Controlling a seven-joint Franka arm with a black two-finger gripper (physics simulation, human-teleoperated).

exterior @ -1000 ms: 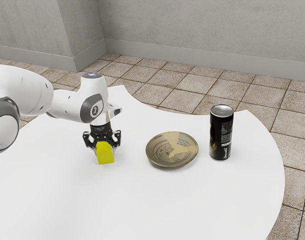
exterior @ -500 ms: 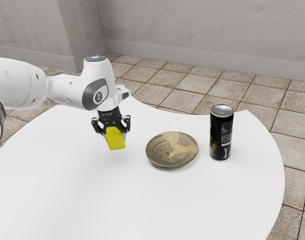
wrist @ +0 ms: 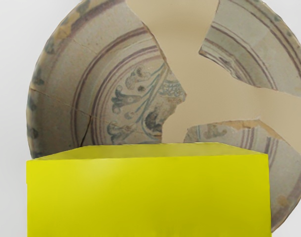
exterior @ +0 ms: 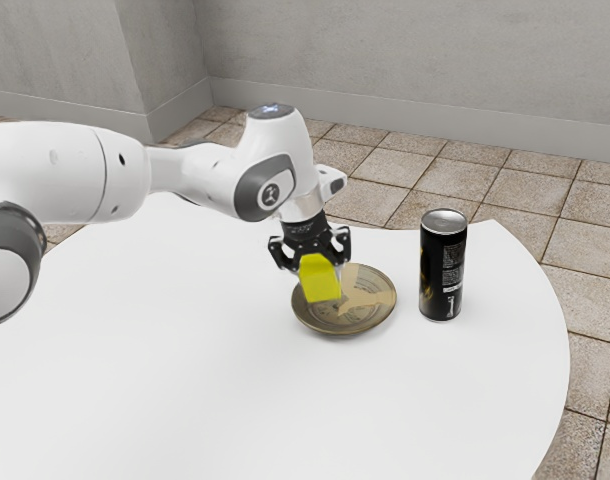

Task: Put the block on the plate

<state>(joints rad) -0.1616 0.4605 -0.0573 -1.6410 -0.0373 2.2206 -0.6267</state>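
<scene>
Grey walls and a brown tiled floor lie behind a white table. On it sits a patterned plate with plain beige patches, and a black can stands upright near it, toward the exterior view's right. Above the plate, the gripper pinches the yellow block between its two fingers, holding it in the air.
</scene>
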